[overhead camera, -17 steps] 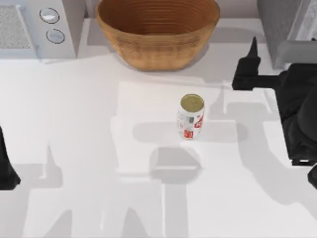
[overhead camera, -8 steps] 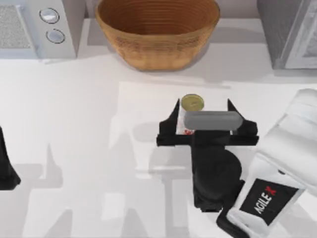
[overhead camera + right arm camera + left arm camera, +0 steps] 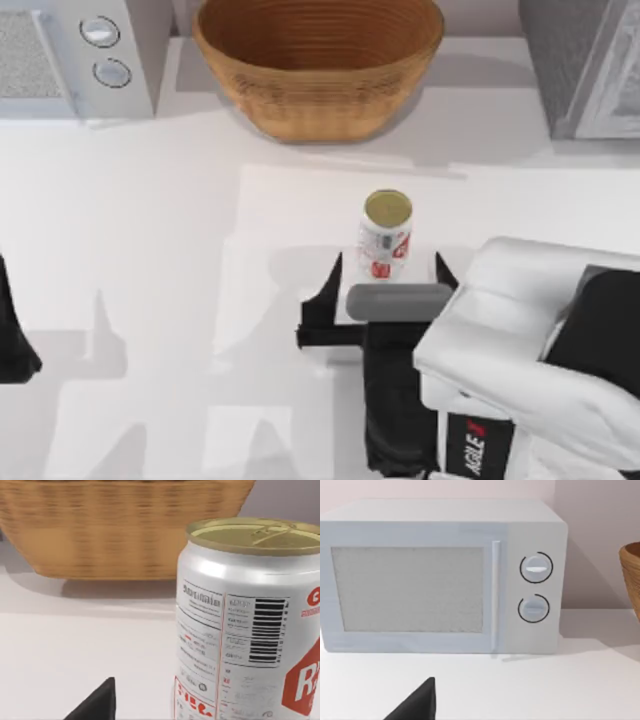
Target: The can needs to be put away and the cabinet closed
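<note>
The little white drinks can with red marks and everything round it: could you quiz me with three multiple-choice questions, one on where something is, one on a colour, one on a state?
1. Where does the small white drinks can with red marks and a dull gold top stand?
A. inside the bowl
B. on the white table, nearer than the round woven wicker bowl
C. on the microwave

2. What colour is the can's top?
A. dull gold
B. blue
C. black

3. How is the right claw?
A. shut on the can
B. open, fingers either side just short of the can
C. in the bowl

Answers: 1 B, the top view shows it on the table; 2 A, the right wrist view shows it; 3 B, the can stands free.
</note>
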Motion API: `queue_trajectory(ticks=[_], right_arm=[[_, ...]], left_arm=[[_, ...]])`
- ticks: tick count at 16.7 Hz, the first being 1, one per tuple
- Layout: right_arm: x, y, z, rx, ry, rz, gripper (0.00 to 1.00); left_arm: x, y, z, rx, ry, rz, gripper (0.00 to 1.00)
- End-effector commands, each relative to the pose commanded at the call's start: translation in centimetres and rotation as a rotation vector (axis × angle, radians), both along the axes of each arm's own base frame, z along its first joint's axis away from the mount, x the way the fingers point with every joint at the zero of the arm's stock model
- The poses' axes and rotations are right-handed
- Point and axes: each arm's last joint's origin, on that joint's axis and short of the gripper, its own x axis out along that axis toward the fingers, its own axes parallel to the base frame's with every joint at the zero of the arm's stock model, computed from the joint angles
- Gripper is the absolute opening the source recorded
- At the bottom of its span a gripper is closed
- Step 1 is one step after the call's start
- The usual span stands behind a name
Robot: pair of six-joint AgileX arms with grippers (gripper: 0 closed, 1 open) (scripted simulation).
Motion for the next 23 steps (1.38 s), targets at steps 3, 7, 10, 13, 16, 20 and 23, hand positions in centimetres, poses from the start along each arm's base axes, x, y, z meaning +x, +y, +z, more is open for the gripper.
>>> queue_trajectory(ticks=[3, 7, 10, 13, 16, 20, 23], right_arm=[[0.1, -0.2, 0.0, -0.003, 0.002, -0.003, 1.0], [2.1, 0.1, 0.0, 0.0, 0.0, 0.0, 1.0], [4.9, 0.0, 0.0, 0.0, 0.0, 0.0, 1.0], [6.0, -0.1, 0.0, 0.0, 0.0, 0.0, 1.0], [6.0, -0.1, 0.0, 0.0, 0.0, 0.0, 1.0], [6.0, -0.1, 0.0, 0.0, 0.0, 0.0, 0.7], [6.0, -0.1, 0.0, 0.0, 0.0, 0.0, 0.47]], left_arm=[[0.0, 0.0, 0.0, 0.0, 0.0, 0.0, 1.0], [0.0, 0.0, 0.0, 0.0, 0.0, 0.0, 1.0], [0.0, 0.0, 0.0, 0.0, 0.0, 0.0, 1.0], [0.0, 0.0, 0.0, 0.0, 0.0, 0.0, 1.0], [0.0, 0.0, 0.0, 0.0, 0.0, 0.0, 1.0], [0.0, 0.0, 0.0, 0.0, 0.0, 0.0, 1.0], [0.0, 0.0, 0.0, 0.0, 0.0, 0.0, 1.0]])
